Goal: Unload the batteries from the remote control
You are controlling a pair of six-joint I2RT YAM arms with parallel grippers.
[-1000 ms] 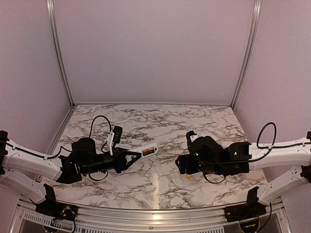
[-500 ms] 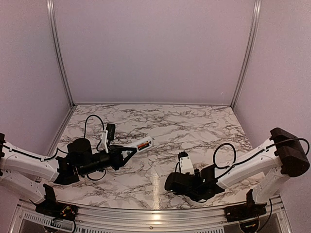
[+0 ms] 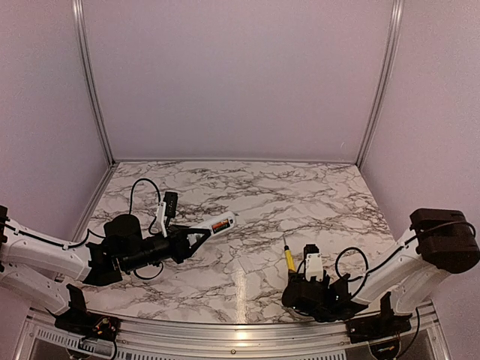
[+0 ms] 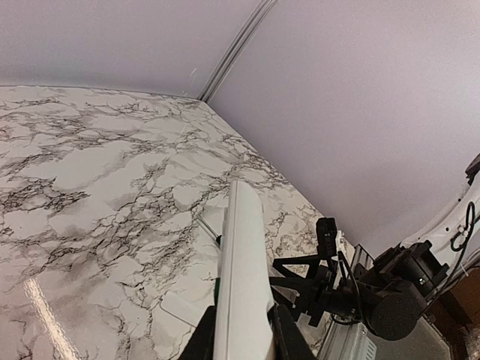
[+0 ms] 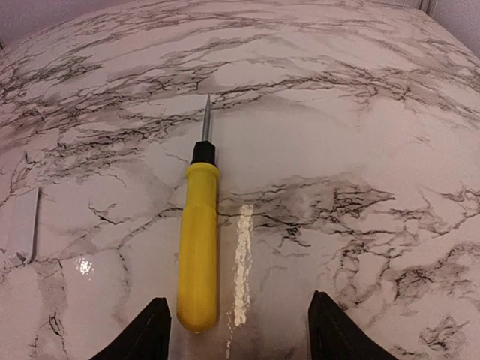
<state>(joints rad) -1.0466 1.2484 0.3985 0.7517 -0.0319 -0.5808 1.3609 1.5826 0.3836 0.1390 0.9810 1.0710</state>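
Observation:
My left gripper (image 3: 199, 235) is shut on one end of the white remote control (image 3: 221, 224) and holds it above the table, pointing right. An orange-red and dark patch on the remote's upper face may be the batteries; I cannot tell them apart. In the left wrist view the remote (image 4: 241, 277) shows edge-on between the fingers (image 4: 196, 341). My right gripper (image 3: 295, 285) is low by the front edge, open and empty (image 5: 241, 337).
A yellow-handled screwdriver (image 5: 199, 244) lies on the marble table just ahead of my right gripper, near its left finger (image 5: 152, 331), tip pointing away; it also shows from above (image 3: 289, 260). A small flat white piece (image 5: 22, 225) lies to its left.
My right arm has pulled back toward the front edge and the screwdriver now lies free on the table. My left gripper has shifted the remote slightly left and up.

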